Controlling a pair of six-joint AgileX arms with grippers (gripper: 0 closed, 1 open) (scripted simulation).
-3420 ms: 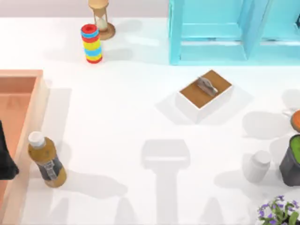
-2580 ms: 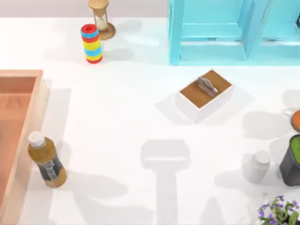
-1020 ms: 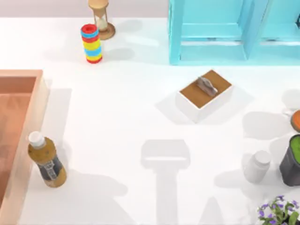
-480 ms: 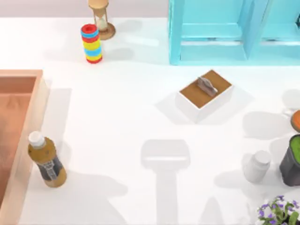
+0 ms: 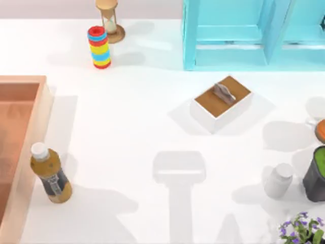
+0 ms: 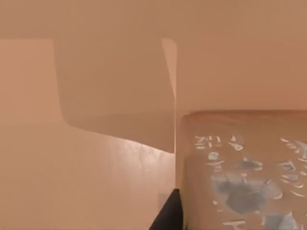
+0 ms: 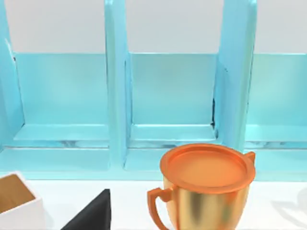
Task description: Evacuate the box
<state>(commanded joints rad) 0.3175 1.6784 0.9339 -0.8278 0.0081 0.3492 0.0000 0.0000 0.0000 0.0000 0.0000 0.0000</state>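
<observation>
The box [image 5: 23, 80] is a big orange-brown wooden crate with light thick walls, cut off by the table's left edge in the top view. The left wrist view looks at the box's inner wall and floor [image 6: 96, 172] from close up. A tan block [image 6: 244, 177] with grey-blue flecks on its face sits inside, right beside a dark tip of my left gripper [image 6: 169, 216]. A dark tip of my right gripper [image 7: 91, 215] hangs near a gold cup with an orange lid [image 7: 206, 187], at the table's right side.
A brown-liquid bottle [image 5: 50, 174] stands just right of the box. A white box with a brown handled lid [image 5: 222, 101] sits mid-table. At the back are a ring stack [image 5: 99, 47], an hourglass [image 5: 109, 18] and a cyan shelf [image 5: 254, 33]. Right side: white bottle [image 5: 278, 180], dark green-topped cup [image 5: 317, 173], flowers [image 5: 302, 230].
The dark left arm seen over the box at the left edge 3.4 s ago has gone from the top view. The things on the table have stayed put.
</observation>
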